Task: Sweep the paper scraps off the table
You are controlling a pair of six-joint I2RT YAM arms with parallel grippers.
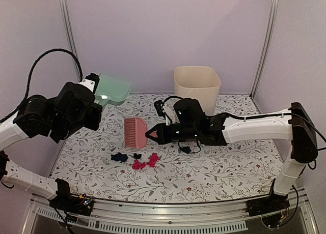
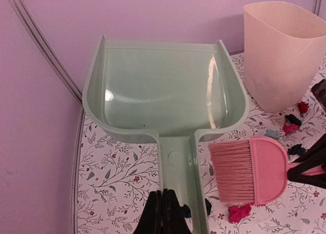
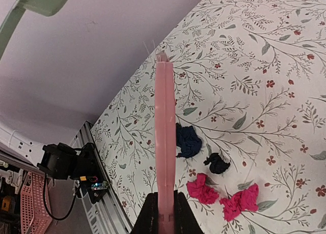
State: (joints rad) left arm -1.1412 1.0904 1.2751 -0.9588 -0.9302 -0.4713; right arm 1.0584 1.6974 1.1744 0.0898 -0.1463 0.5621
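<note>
Magenta-and-navy paper scraps (image 1: 138, 165) string left-to-right; right pincer (image 1: 152, 135) clenches brush (image 1: 135, 132), left pincer (image 2: 162, 199) apparently clenches dustpan (image 2: 163, 91).

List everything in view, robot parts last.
scraps: about nine. Navy, black and two magenta lie in a cluster at front centre. Red, teal, pink and dark ones lie near the bin's base.
brush: one, pink, mid-table just behind the cluster, its handle in the right gripper.
dustpan: one, mint green, left rear, its handle in the left gripper.
bin: one, cream, upright at the table's rear, right of centre.
table: one, white with grey vines and tiny red flowers.
left gripper: one, black, shut on the dustpan.
right gripper: one, black, shut on the brush.
</note>
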